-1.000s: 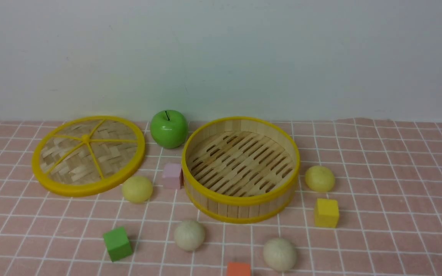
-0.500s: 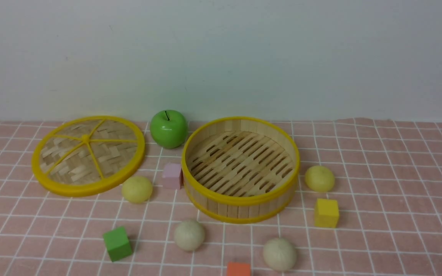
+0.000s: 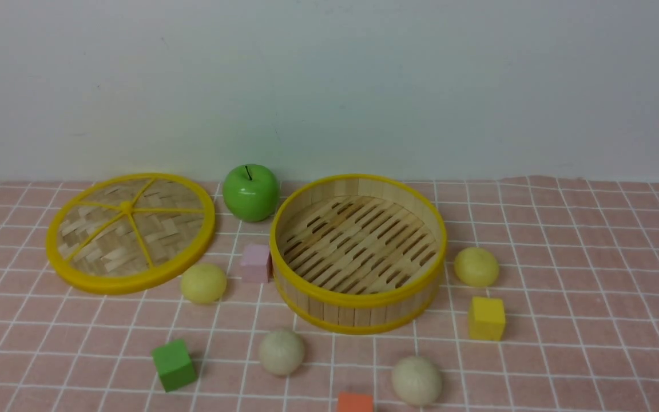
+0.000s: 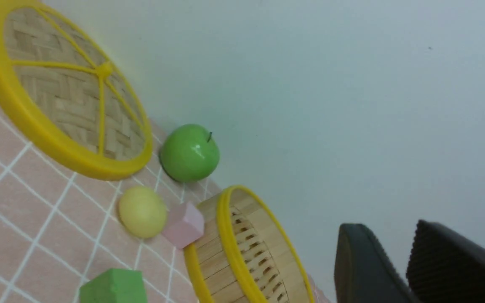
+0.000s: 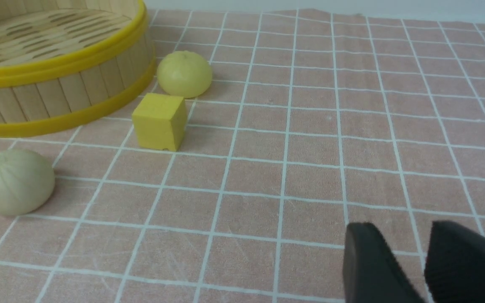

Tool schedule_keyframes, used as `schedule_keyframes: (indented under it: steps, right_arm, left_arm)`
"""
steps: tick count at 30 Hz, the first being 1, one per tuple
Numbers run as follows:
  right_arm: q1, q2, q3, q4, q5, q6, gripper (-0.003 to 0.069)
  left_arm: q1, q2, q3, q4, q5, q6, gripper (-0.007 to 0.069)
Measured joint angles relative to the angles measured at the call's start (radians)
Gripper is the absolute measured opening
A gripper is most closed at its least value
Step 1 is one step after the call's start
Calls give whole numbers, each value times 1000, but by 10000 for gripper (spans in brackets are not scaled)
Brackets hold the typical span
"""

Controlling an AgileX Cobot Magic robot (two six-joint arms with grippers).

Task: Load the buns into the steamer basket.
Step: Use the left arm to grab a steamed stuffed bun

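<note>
The left pincer [image 4: 390, 230] and right pincer [image 5: 400, 232] apparently stood slightly parted, empty. The steamer basket [image 3: 358, 313] sat empty near the far edge of the tabletop [image 3: 592, 366]; four buns [image 3: 282, 352] lay around it. Adjacent cubes [image 3: 256, 262] could be pinched or knocked instead.

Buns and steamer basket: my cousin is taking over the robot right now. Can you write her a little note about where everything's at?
Left end effector: open, empty.
Right end effector: open, empty.
Steamer basket: upright, nothing in it.
Left yellow bun: left of the basket.
Right yellow bun: right of it.
Left beige bun and right beige bun: in front of it.
Done: no bun picked up or placed yet.
Left: all four buns go into the basket.
</note>
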Motion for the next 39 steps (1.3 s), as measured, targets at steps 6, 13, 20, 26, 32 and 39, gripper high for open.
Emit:
schedule_keyframes:
  steps: [6,13,20,26,32,39]
  right_arm:
    - [0,0,0,0,0,0,239]
    - [0,0,0,0,0,0,239]
    - [0,0,0,0,0,0,239]
    - [0,0,0,0,0,0,239]
    - [-1,0,0,0,0,0,239]
    - [-1,0,0,0,0,0,239]
  left_arm:
    - [0,322,-296,117,409,188,-3]
    - [0,907,-637,169,791,469,-13]
    - [-73,1367,-880,119,779,634,-13]
    - [-118,1557,-1054,190,726,616,-13]
    - [-109,1714,-1202,275,719,561,-13]
    - [-91,1912,-1356,355,695,445,113]
